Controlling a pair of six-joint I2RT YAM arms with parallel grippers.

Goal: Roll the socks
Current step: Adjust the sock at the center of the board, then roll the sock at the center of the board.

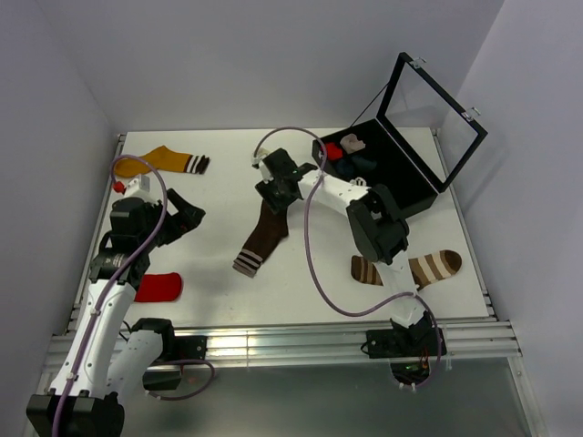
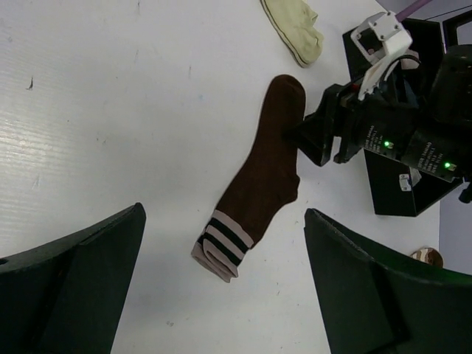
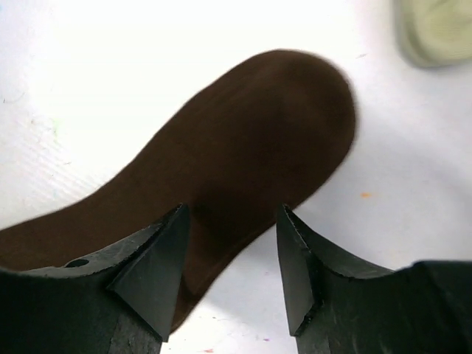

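Diagonally: brown sock (image 1: 261, 238), toe far, cuff near-left; both jaws parted, R's at foot's side edge

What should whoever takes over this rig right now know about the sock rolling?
Left gripper: open, empty, held above the table, left of the dark brown sock.
Right gripper: open, over the side edge of that sock's foot, not yet pinched.
Red sock: flat at the table's near left. Cream ankle sock: beyond the brown toe.
Done: none of these three rolled. Left: roll all three.

Dark brown sock (image 1: 265, 235) lies flat mid-table, red sock (image 1: 162, 287) left
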